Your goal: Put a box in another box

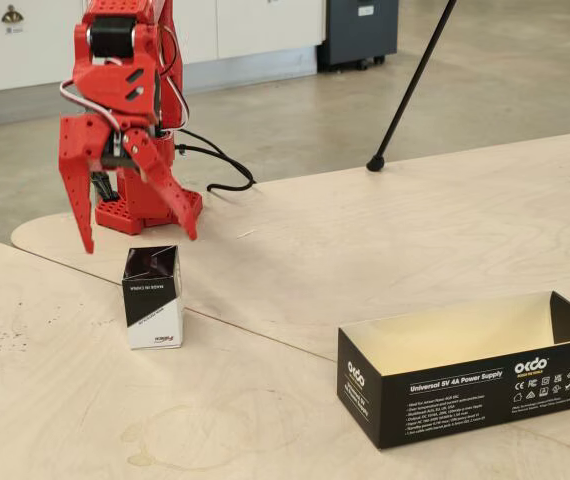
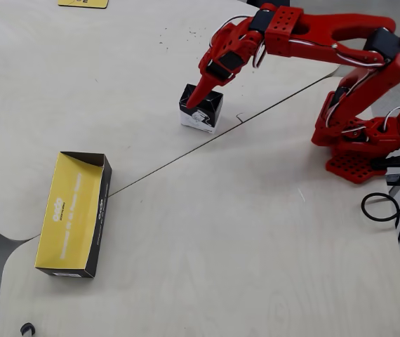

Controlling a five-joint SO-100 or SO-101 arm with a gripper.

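Gripper (image 1: 140, 238) spread wide just above the upright carton (image 1: 152, 297), not touching; overhead, a finger hides part of its top; long box (image 1: 472, 370) well apart at right

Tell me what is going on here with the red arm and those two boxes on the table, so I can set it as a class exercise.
A red robot arm has its open gripper hanging just above a small black-and-white carton that stands upright on the wooden table. The fingers straddle the carton's top but have not closed on it. The long black box lies apart from them, open side up and with nothing inside. So the carton has not yet been picked up or moved into the long box.
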